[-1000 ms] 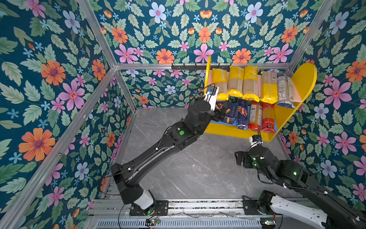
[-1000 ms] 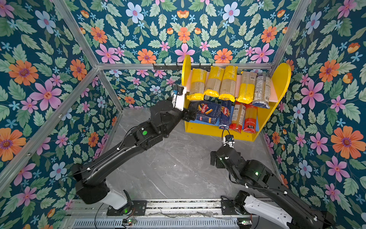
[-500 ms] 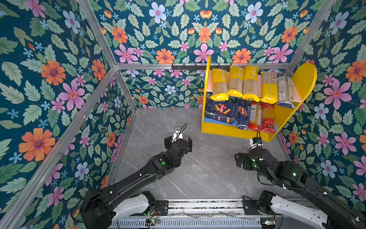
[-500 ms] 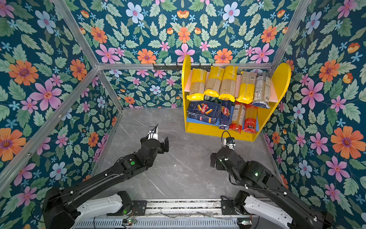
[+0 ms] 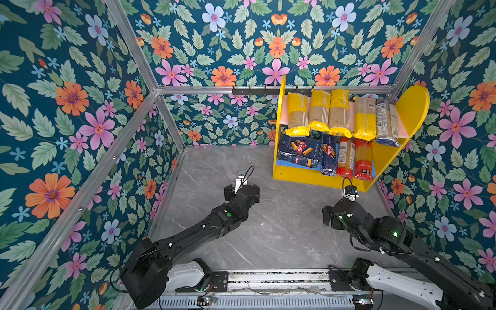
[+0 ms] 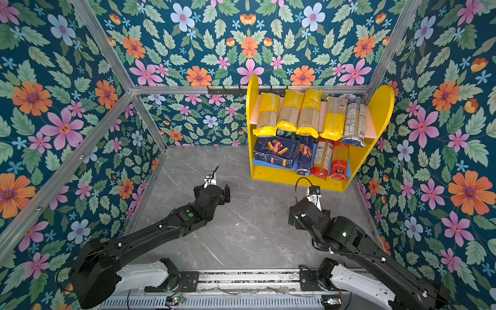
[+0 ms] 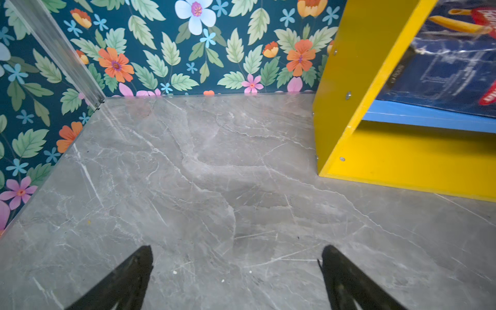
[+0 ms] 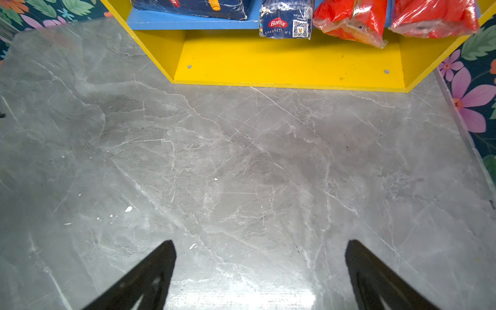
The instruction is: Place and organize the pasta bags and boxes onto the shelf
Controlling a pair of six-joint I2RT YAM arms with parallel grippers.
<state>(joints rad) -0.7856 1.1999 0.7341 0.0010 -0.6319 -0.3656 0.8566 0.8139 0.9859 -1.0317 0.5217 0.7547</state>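
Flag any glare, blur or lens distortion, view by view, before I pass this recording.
Right wrist view: a white glare patch on the tabletop close to the lens. Left wrist view: the wrap on the wide Barilla box throws streaky reflections. Both top views: sharp and evenly lit, though wide-angle perspective splays the side panels of the shelf outward.

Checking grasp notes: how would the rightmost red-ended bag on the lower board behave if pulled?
The red-ended bag probably feels slick: its film looks glossy and wrinkled. It likely stays stiff lengthwise, overhanging the blue lower board without obvious sagging.
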